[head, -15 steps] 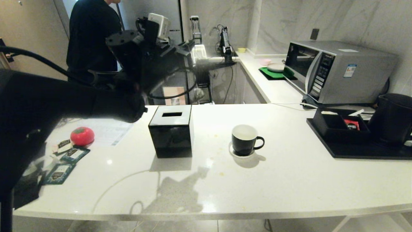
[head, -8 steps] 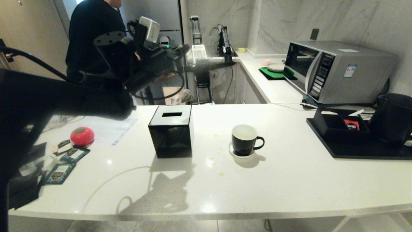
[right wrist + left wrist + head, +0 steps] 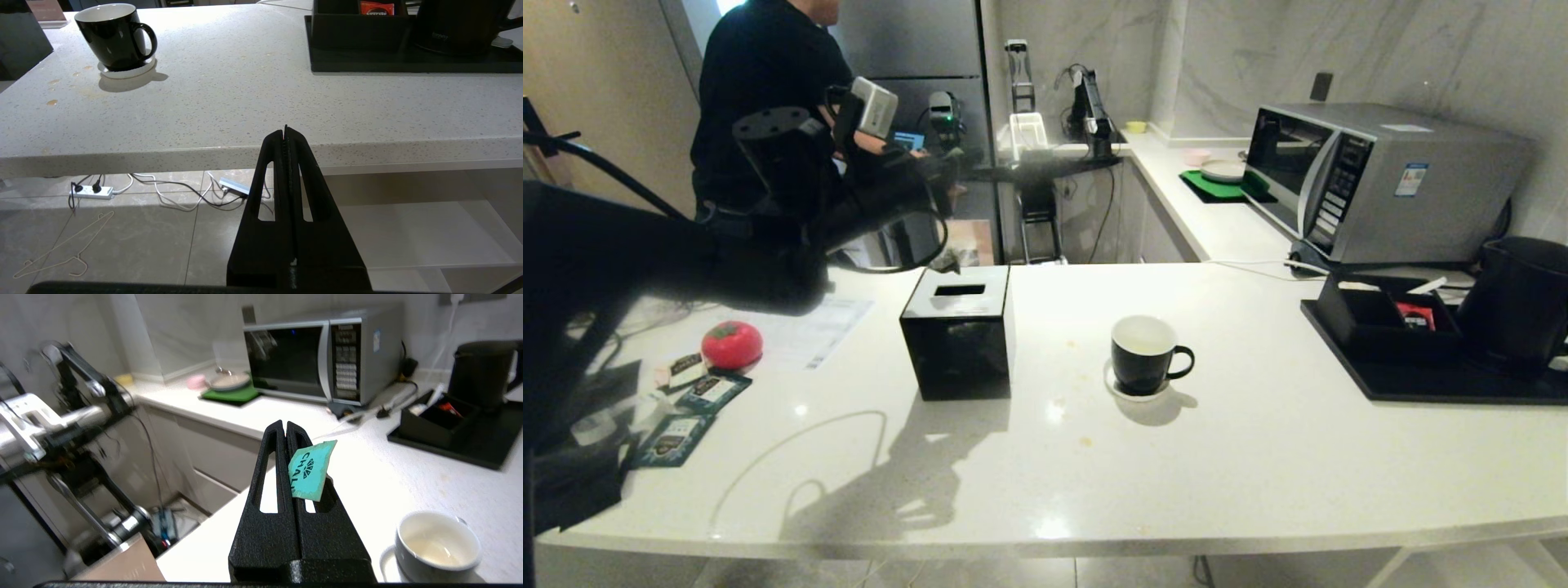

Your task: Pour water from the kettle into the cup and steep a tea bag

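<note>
My left end effector (image 3: 286, 428) pinches a small teal paper tag (image 3: 311, 469), raised at ten o'clock of the glossy black white-lined cup (image 3: 1143, 354); steeping is done.

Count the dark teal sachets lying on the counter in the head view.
2: one sachet beside the red ball, a second sachet nearer the front edge of the counter. A paler packet by them is unclear; the left arm may hide more.

A kitchen: white counter (image 3: 1258, 457), microwave (image 3: 1372, 175), kettle (image 3: 1523, 298), marble walls.
</note>
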